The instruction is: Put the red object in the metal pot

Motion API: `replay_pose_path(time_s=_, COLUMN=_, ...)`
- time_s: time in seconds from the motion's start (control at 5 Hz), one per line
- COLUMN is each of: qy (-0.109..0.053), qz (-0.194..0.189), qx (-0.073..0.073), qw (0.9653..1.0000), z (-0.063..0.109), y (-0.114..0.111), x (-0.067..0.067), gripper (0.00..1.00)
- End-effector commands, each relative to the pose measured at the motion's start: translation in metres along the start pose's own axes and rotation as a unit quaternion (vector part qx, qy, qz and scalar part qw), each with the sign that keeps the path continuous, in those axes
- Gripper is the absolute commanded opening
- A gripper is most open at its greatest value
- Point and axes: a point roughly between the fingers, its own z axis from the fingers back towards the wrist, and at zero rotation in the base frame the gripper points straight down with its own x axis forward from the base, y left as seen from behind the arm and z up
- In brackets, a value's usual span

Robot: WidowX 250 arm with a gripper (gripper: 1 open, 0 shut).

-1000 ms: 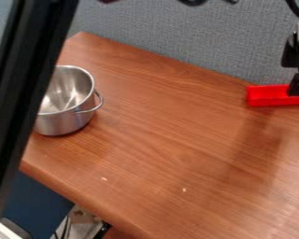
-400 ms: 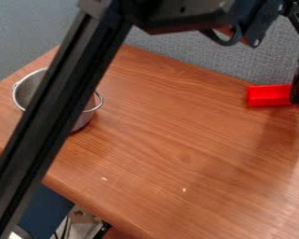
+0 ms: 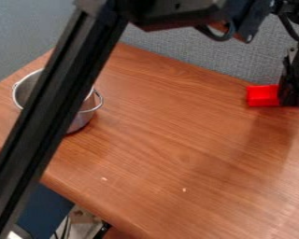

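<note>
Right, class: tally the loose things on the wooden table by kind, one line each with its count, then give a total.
Red block: 1
Metal pot: 1
Total: 2

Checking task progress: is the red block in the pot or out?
Out. The red block lies on the table at the right edge, far from the pot.

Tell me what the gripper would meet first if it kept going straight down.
The gripper points down at the right end of the red block; going on it would likely meet that block, or the table right beside it. Depth is unclear here.
</note>
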Motion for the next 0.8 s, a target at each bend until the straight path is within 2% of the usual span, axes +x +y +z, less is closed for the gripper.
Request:
replay_pose_path(time_s=0.0, qy=0.005, qz=0.078, qx=0.023, qw=0.9967, z=0.035, y=0.018, x=-0.005, gripper=1.0)
replay_pose_path(time_s=0.2, qy=0.035, qz=0.139, qx=0.025, qw=0.9894, z=0.042, y=0.023, x=-0.007, gripper=1.0)
replay_pose_path(time_s=0.4, qy=0.048, qz=0.138, qx=0.016, qw=0.9891, z=0.035, y=0.025, x=-0.024, gripper=1.0)
replay_pose_path(time_s=0.6, qy=0.059, qz=0.134, qx=0.014, qw=0.9892, z=0.033, y=0.028, x=-0.041, gripper=1.0)
